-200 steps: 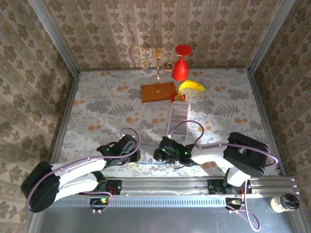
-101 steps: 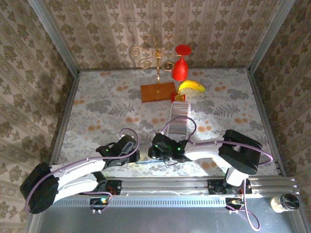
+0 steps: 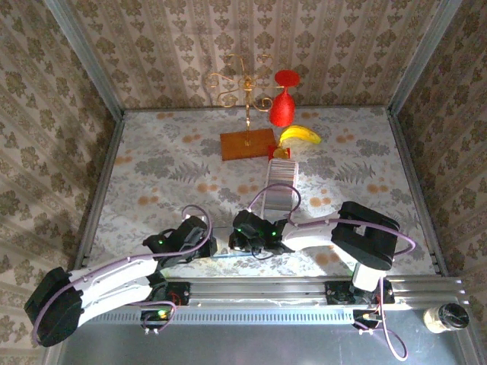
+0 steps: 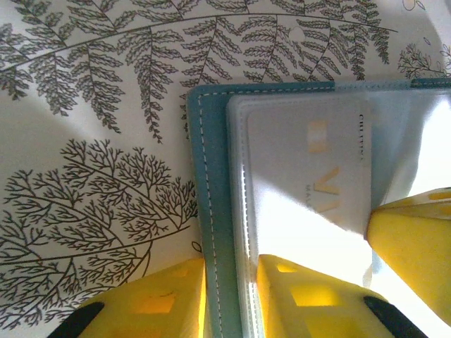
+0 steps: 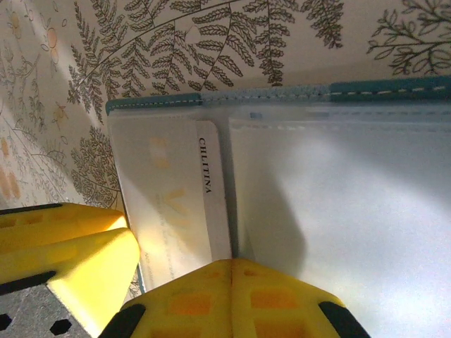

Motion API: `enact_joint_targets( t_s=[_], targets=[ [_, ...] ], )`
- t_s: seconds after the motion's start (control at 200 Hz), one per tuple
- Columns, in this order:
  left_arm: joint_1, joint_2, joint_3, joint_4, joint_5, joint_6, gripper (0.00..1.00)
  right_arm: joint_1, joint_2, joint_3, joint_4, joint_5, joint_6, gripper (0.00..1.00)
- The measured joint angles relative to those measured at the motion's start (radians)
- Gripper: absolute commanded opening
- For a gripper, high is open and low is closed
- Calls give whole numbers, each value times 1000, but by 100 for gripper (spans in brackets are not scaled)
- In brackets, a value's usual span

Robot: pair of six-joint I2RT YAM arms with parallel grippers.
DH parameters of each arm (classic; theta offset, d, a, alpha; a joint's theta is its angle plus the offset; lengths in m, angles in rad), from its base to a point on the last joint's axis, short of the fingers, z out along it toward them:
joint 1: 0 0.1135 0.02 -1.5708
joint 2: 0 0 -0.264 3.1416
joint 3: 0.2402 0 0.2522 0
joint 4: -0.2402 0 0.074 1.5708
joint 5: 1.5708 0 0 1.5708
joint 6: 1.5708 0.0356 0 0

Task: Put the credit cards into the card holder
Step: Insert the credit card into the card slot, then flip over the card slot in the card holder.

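The teal card holder [image 4: 208, 211] lies open on the fern-patterned cloth at the near edge [image 3: 222, 256]. My left gripper [image 4: 229, 282] is part open astride its stitched cover edge and clear sleeve. One pale credit card [image 4: 310, 169] with faint gold lettering sits in the sleeve, and its printed edge [image 5: 208, 183] is in the right wrist view. My right gripper [image 5: 231, 278] is shut, its tips pressed against that card's edge where the neighbouring sleeve [image 5: 338, 211] begins. The other credit cards [image 3: 280, 186] stand as a ribbed row mid-table.
An orange-brown wooden block [image 3: 247, 144] carrying a gold candelabra stands at the back, with a red glass [image 3: 282, 106] and a banana [image 3: 300, 135] beside it. Patterned walls close in three sides. Both grippers crowd together over the holder.
My right arm has swung left towards the left gripper and its jaws have closed. The left arm has shifted slightly left and back, its part-open fingers astride the holder's edge.
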Motion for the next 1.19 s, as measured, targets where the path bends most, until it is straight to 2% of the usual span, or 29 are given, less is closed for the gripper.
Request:
enact_joint_targets(
  t_s=[0.105,0.24,0.385,0.535,0.705,0.97,1.195],
  targets=[
    [5,-17,-11,3,7,0,30,3,0,2,0,3,-1,12],
    [4,-33,-21,2,15,-9,38,10,-9,3,-20,11,-9,24],
    [4,-35,-21,9,22,-8,42,26,-95,3,-127,56,-29,32],
    [4,-39,-21,9,24,-8,43,68,-176,9,-245,122,-30,36],
    [4,-39,-22,9,26,-8,40,85,-183,9,-330,174,-22,37],
    [4,-39,-23,5,25,-7,37,86,-137,8,-355,201,-22,37],
    [4,-39,-25,6,25,-8,35,89,-111,21,-354,206,-18,43]
  ],
)
